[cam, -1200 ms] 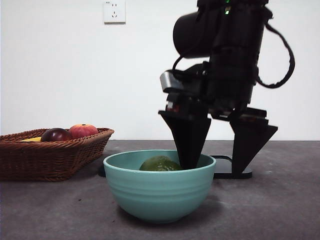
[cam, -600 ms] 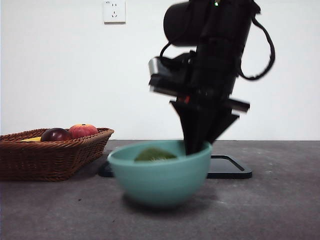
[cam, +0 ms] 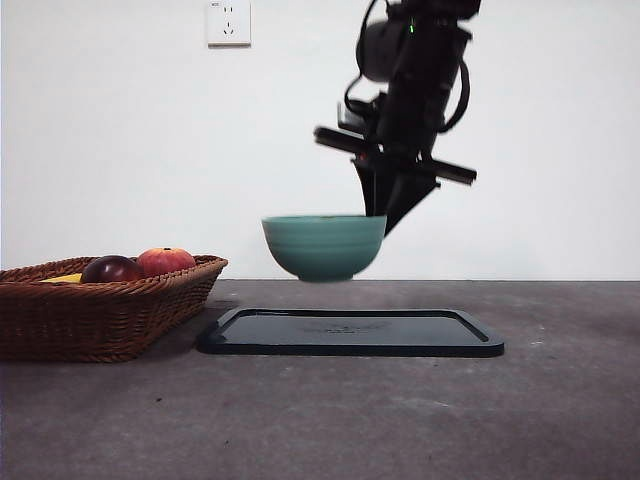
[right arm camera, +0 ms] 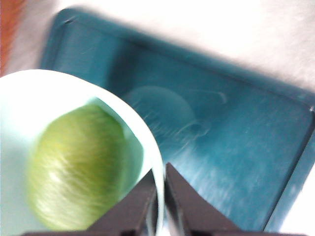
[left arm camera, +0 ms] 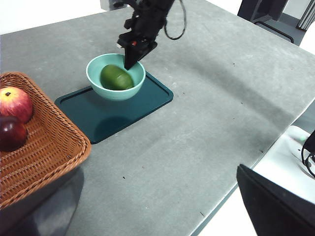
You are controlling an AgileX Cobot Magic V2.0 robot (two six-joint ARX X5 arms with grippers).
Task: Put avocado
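Above the dark tray (cam: 350, 333), the right gripper (cam: 385, 215) pinches the teal bowl (cam: 322, 245) by its rim and holds it in the air. The avocado (left arm camera: 116, 77) lies inside the bowl, beside the gripper. The tray sits straight below.

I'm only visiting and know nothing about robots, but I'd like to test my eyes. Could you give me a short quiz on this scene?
1. True or false: the teal bowl rests on the dark tray.
2. What lies inside the bowl?
3. Which gripper grips the bowl's rim: A left, B right?

Key:
1. False; it hangs above the tray.
2. The avocado.
3. B, the right gripper; the left gripper waits aside.
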